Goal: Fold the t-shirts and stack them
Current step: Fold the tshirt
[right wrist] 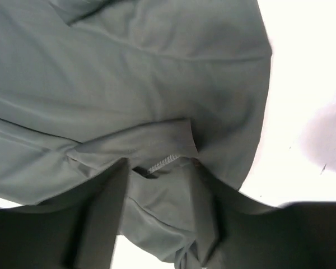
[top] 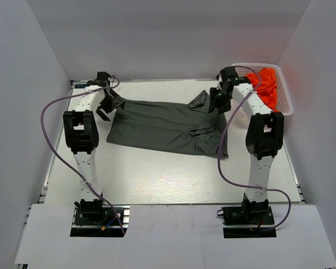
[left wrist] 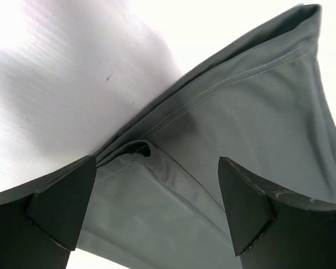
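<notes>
A dark grey t-shirt [top: 162, 126] lies spread across the middle of the table. My left gripper [top: 106, 107] is at its far left corner. In the left wrist view the gripper [left wrist: 157, 207] stands wide open, with the shirt's hemmed edge [left wrist: 257, 112] lying between the fingers. My right gripper [top: 217, 101] is at the shirt's far right corner, where the cloth rises in a peak. In the right wrist view the gripper [right wrist: 159, 218] is half open around a bunched fold of the grey shirt [right wrist: 129, 67]. Orange t-shirts [top: 269, 84] lie heaped in a basket.
A white plastic basket [top: 285, 109] holding the orange shirts stands at the far right corner of the table. White walls close in the table on the left, back and right. The shirt's right end lies rumpled on the table.
</notes>
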Robot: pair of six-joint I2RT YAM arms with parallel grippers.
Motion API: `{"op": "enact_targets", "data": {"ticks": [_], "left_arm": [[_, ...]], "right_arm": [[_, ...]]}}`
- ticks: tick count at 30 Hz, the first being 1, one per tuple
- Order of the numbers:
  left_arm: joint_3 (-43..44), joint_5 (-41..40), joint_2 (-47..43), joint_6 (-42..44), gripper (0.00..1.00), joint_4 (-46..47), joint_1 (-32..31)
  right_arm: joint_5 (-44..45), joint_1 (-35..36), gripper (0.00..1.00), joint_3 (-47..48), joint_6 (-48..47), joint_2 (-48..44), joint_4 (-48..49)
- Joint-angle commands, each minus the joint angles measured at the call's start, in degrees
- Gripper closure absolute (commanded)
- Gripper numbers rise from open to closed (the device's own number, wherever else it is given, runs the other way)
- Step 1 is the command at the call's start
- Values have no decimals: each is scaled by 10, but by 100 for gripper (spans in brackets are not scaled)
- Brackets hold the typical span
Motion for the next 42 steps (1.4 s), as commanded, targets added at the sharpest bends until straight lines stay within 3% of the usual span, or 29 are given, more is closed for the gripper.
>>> {"op": "enact_targets", "data": {"ticks": [1,3,6,7,9,10,13,18,30,31,32,33,35,42], "left_arm": [[31,-2,-37,11,0,-18,3],[14,-2,-54,24,0,-11,3],[-36,3,-96,36,0,13,-10],[-61,16,-104,49,0,18,-10],[-92,59,-129,62,0,45,-10],[-129,71,-135,62,0,56,-15],[-194,118,-151,74,0,98,-15],[-233,129,-140,79,0,111,-25],[-256,115,-118,79,0,136,-36],[-262,109,-118,79,0,136,-36],[-262,109,-112,79,0,136,-36],[-262,109,-112,79,0,136,-36],[-262,94,-107,79,0,124,-36],[-267,67,-87,79,0,106,-24]], "right_arm": [[-13,-2,44,7,-42,-22,-1],[-34,-1,35,-53,-41,-79,13],[-33,-2,34,-170,-35,-160,63],[-27,-4,34,-255,-27,-202,82],[-1,-3,34,-306,-22,-259,94],[7,-3,34,-377,-23,-307,97],[8,-5,38,-467,-28,-356,112],[-22,-2,41,-524,-42,-365,144],[15,-4,49,-512,-53,-304,210],[29,-3,50,-512,-53,-302,209],[33,-4,66,-511,-54,-299,209],[34,-3,73,-513,-56,-297,208],[37,-3,100,-513,-51,-295,200],[119,-14,100,-521,-4,-337,115]]}}
